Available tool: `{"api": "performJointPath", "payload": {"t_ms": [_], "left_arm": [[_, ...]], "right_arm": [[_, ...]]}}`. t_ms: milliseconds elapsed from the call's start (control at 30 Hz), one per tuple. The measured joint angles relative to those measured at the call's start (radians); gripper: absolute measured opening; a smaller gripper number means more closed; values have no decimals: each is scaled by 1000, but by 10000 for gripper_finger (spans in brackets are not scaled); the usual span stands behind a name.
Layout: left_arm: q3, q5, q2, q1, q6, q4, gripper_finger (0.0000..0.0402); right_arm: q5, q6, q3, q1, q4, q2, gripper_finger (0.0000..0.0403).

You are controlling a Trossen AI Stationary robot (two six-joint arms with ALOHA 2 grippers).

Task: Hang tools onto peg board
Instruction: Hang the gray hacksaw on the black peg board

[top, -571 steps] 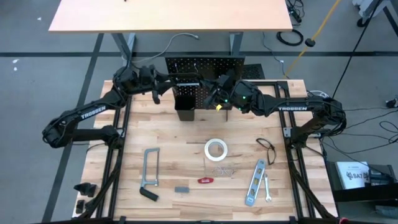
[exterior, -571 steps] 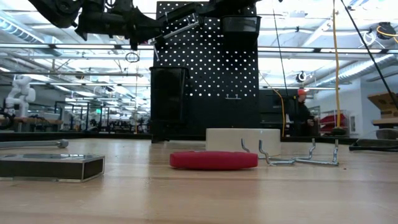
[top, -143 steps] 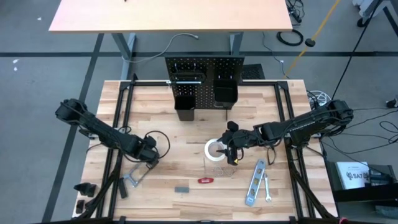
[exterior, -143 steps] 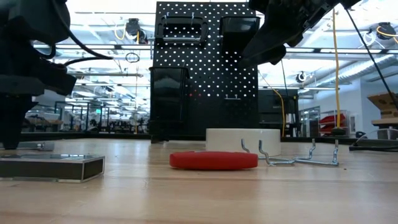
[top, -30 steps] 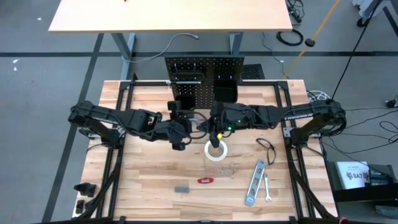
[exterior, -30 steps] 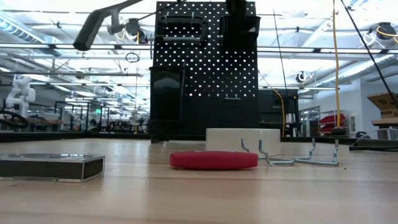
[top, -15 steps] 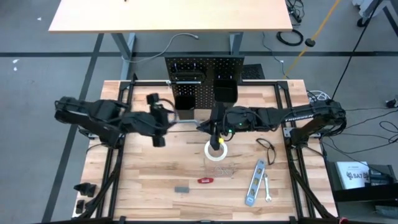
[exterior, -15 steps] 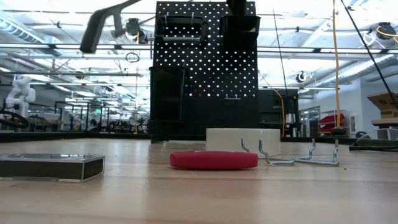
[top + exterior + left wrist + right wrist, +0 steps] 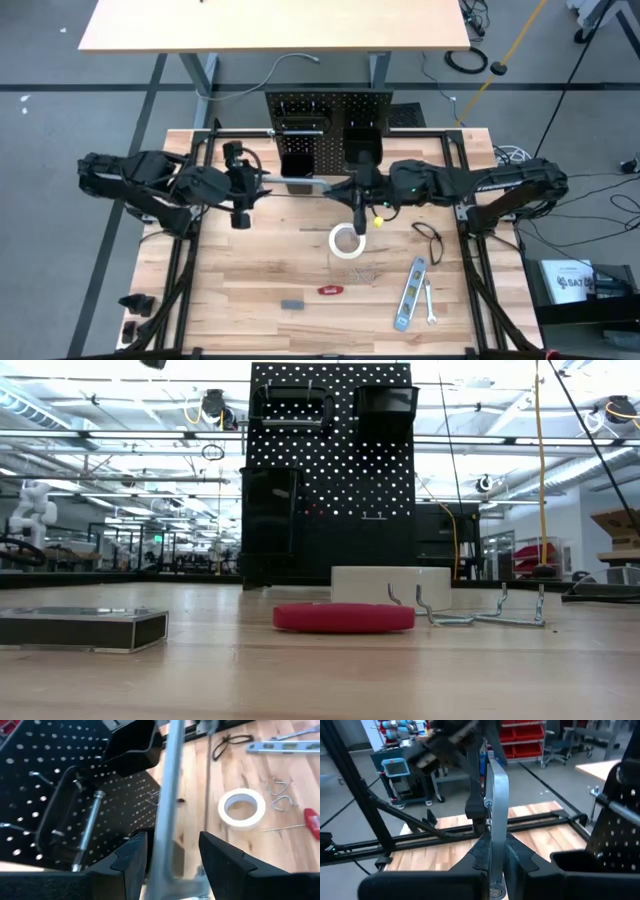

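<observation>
The grey hacksaw [image 9: 300, 182] hangs level in the air, running left to right just in front of the upright black peg board [image 9: 325, 108]. My left gripper [image 9: 243, 184] is part open around its left end and my right gripper [image 9: 357, 190] is shut on its right end. A dark C-clamp [image 9: 292, 405] hangs on the board's upper left hooks. On the table lie the white tape roll [image 9: 347, 241], black-framed glasses [image 9: 430, 240], silver level [image 9: 410, 293], small wrench [image 9: 431, 302] and red-handled tool [image 9: 331, 290]. My left gripper has the hacksaw's left end [image 9: 167, 870] between its two fingers [image 9: 131, 857]; the grey bar [image 9: 167, 780] runs on along them toward the table's right. The fingers slant down from the left. The hacksaw is lifted clear of the table. My right gripper pinches the grey bar [image 9: 495, 827] near its right end between its two fingers [image 9: 515, 857], which come level from the table's right and lie along the bar. The bar stands on edge and is lifted clear.
Two black bins [image 9: 298, 165] [image 9: 361, 148] stick out from the peg board right behind the hacksaw. Loose metal hooks [image 9: 362, 273] and a small dark block [image 9: 291, 303] lie on the near half of the table.
Both my grippers have gone toward the table's near edge, away from the peg board. The hacksaw between them has risen, almost leaving the top of the low view, and now lies left to right before the board.
</observation>
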Motion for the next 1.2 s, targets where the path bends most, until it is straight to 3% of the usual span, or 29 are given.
{"api": "performJointPath", "payload": {"t_ms": [267, 467, 800, 1200], "left_arm": [[0, 197, -28, 79, 0, 38, 185], [0, 409, -100, 141, -11, 37, 185], [0, 468, -232, 174, -100, 27, 185], [-2, 509, -215, 174, -106, 37, 185]], "right_arm": [[-73, -80, 0, 1, -12, -23, 16], [-81, -150, 0, 1, -66, -24, 16], [-78, -199, 0, 1, -9, -33, 16], [-72, -212, -2, 1, 94, -52, 16]]}}
